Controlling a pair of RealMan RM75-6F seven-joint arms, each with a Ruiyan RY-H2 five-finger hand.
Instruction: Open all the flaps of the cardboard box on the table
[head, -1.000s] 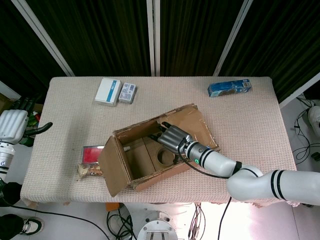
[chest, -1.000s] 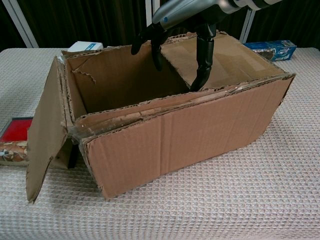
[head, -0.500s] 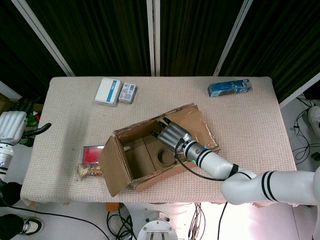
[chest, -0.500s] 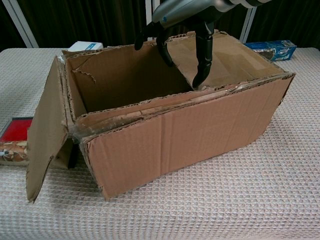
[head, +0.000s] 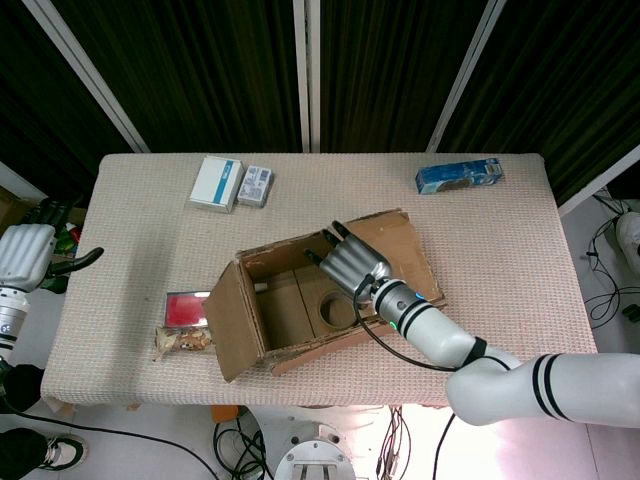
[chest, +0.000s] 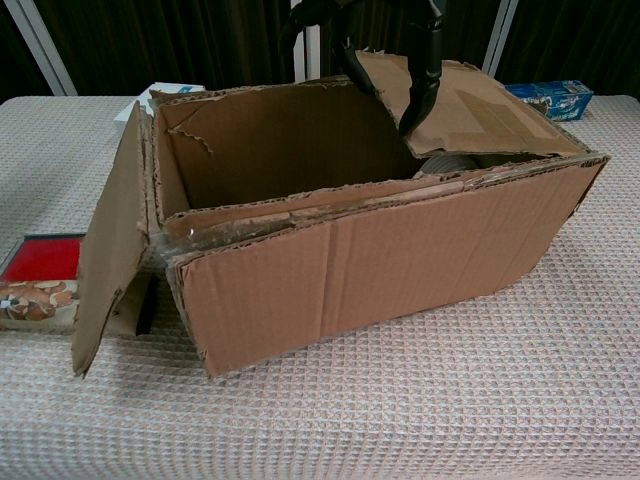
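Sits mid-worktop, the cardboard box, now swung slightly and nudged back from a second ago. Grips the right-end flap, the right hand, lifting it higher; probably near open. Hangs off-worktop, left hand, grasp unclear.

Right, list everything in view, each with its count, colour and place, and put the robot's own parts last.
cardboard box: 1, brown, table centre, right end flap lifted.
white boxes: 2, white with blue, far left of the table.
blue carton: 1, blue, far right corner.
red case: 1, red, left of the cardboard box.
snack packet: 1, brownish, table's near left edge.
table: 1, beige cloth.
right hand: 1, dark grey, fingers at the lifted flap.
left hand: 1, white and black, off the table's left edge.
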